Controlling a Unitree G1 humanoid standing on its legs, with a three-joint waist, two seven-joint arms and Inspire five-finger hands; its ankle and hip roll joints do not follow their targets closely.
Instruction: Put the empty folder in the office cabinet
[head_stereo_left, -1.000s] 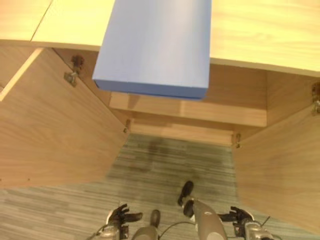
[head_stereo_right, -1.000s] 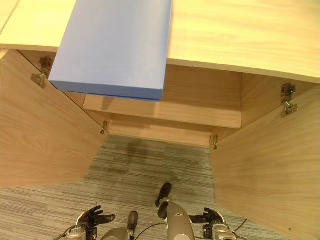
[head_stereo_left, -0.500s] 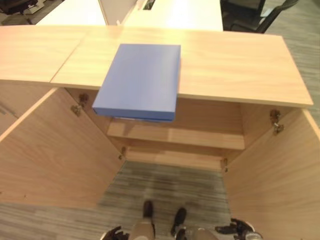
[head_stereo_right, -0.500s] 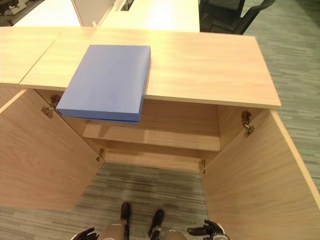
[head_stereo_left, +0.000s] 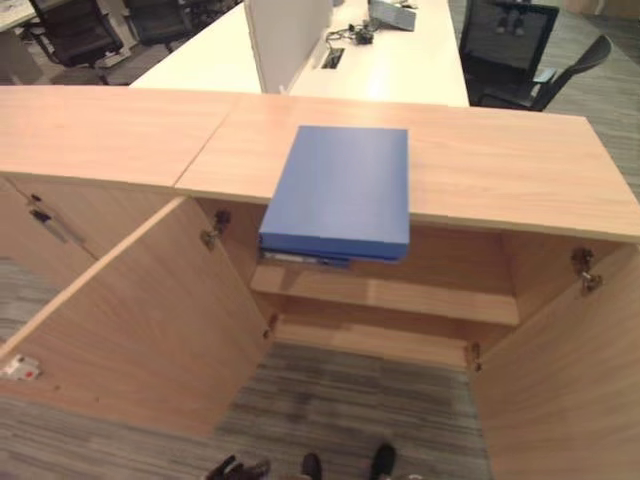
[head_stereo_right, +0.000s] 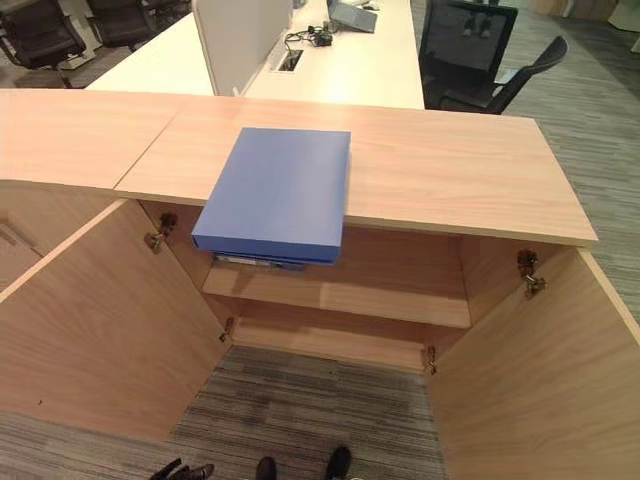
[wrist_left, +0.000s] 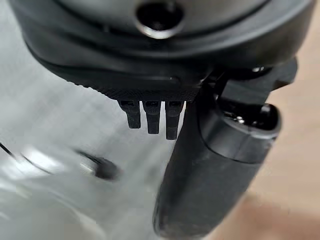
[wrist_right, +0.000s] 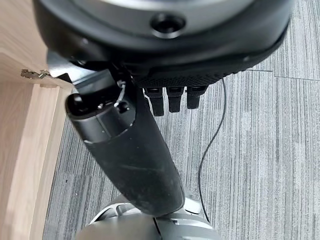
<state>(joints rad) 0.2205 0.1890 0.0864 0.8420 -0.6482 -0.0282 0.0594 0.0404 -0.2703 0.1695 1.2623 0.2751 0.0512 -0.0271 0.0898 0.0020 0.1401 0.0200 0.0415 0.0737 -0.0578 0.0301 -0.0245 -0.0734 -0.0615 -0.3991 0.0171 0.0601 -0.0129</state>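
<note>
A blue folder (head_stereo_left: 340, 190) lies flat on the wooden top (head_stereo_left: 500, 170) of the office cabinet, its near end jutting over the front edge above the open compartment. Both cabinet doors stand wide open, left door (head_stereo_left: 130, 330) and right door (head_stereo_left: 570, 390), showing an inner shelf (head_stereo_left: 400, 295). My left hand (head_stereo_left: 232, 468) hangs low near the carpet, far below the folder, fingers (wrist_left: 152, 117) straight and holding nothing. My right hand (wrist_right: 135, 155) also hangs over the carpet beside the right door, fingers relaxed and free of any object.
Grey striped carpet (head_stereo_left: 350, 400) lies between the open doors. Behind the cabinet stands a white desk (head_stereo_left: 400, 60) with a divider panel (head_stereo_left: 285, 35) and dark office chairs (head_stereo_left: 530, 50). Another cabinet section (head_stereo_left: 90, 130) adjoins on the left.
The camera has pulled back and tilted up, so the whole cabinet and the desks behind show. The folder keeps its place on the top. Both hands sit lower in view.
</note>
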